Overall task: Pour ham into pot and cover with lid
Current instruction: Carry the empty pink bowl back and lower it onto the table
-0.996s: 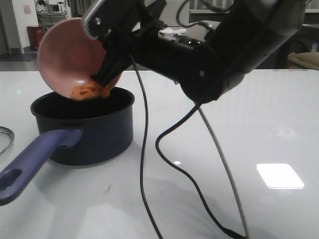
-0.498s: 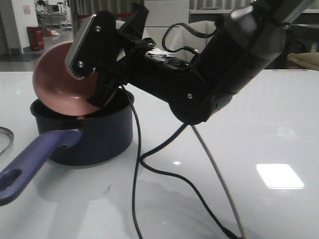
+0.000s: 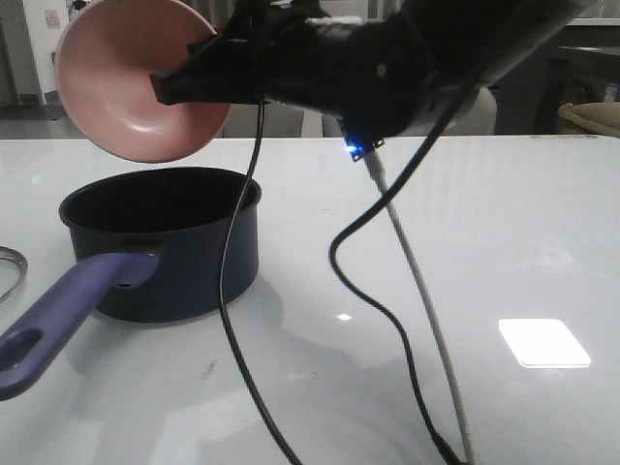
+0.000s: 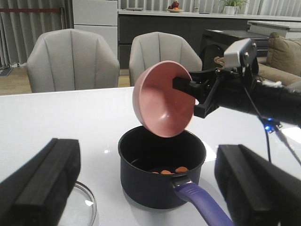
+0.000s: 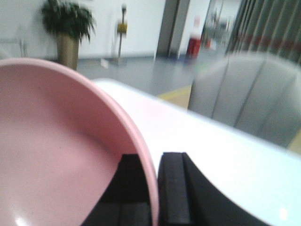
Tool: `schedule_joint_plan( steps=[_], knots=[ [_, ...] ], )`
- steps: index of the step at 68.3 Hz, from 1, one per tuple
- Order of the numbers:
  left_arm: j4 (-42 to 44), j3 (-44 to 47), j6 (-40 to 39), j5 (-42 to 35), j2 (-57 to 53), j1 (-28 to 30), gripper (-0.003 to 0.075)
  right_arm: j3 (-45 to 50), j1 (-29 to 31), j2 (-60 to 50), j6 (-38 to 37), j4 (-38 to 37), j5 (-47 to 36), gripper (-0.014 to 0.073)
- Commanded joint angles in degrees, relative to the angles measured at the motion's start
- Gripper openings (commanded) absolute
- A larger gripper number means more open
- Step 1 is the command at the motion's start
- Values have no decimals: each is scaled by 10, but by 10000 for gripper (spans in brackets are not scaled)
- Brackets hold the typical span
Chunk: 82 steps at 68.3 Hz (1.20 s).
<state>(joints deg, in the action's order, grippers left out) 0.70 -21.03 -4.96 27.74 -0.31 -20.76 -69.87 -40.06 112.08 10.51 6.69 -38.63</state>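
The right gripper (image 5: 155, 188) clenches the rim of the pink bowl (image 3: 136, 82), tipped on its side above the pot (image 3: 165, 247) near the bench's left edge. The ham (image 4: 170, 171) lies inside the pot. The left gripper (image 4: 150, 188) hangs released nearby, with the lid (image 4: 84, 212) beside the pot.

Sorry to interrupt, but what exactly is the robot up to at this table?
The right gripper holds an empty pink bowl tipped above the pot. The ham already lies inside the pot. The left gripper waits open, and the lid lies on the table beside the pot, not yet placed.
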Motion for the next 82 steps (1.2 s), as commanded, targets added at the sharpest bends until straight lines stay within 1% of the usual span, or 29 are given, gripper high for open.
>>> schedule_joint_plan(
  steps=[1,11,12,15,16,19,20,21,22,23,25,26,27,28,29,30,37,46,54,63,72,82],
  knots=[
    [0,-15,-1,-49,3,-5,625,-11,5,-88,-9,44,93,138],
    [0,-15,-1,-49,3,-5,625,-11,27,-151,-8,51,259,138],
    [0,-15,-1,-49,3,-5,625,-11,27,-154,-8,51,259,138],
    [0,-15,-1,-49,3,-5,625,-11,37,-173,-8,51,316,138],
    [0,-15,-1,-49,3,-5,625,-11,39,-176,-8,51,316,138],
    [0,-15,-1,-49,3,-5,625,-11,55,-194,-8,51,371,138],
    [0,-15,-1,-49,3,-5,625,-11,55,-194,-8,51,371,138],
    [0,-15,-1,-49,3,-5,625,-11,64,-203,-8,51,398,138],
    [0,-15,-1,-49,3,-5,625,-11,64,-205,-8,51,398,138],
    [0,-15,-1,-49,3,-5,625,-11,74,-211,-8,51,424,138],
    [0,-15,-1,-49,3,-5,625,-11,86,-221,-8,51,449,138],
    [0,-15,-1,-49,3,-5,625,-11,86,-221,-8,51,449,138],
    [0,-15,-1,-49,3,-5,625,-11,98,-227,-8,51,480,138],
    [0,-15,-1,-49,3,-5,625,-11,98,-227,-8,51,480,138],
    [0,-15,-1,-49,3,-5,625,-11,115,-232,-9,51,504,138],
    [0,-15,-1,-49,3,-5,625,-11,115,-232,-9,51,504,138],
    [0,-15,-1,-49,3,-5,625,-11,166,-248,-16,51,588,138],
    [0,-15,-1,-49,3,-5,625,-11,228,-251,-28,51,666,138],
    [0,-15,-1,-49,3,-5,625,9,270,-248,-48,65,701,138],
    [0,-15,-1,-49,3,-5,625,51,306,-241,-54,94,697,138],
    [0,-15,-1,-49,3,-5,625,79,318,-223,-54,98,672,138],
    [0,-15,-1,-49,3,-5,625,80,318,-200,-54,98,659,141]
  ],
)
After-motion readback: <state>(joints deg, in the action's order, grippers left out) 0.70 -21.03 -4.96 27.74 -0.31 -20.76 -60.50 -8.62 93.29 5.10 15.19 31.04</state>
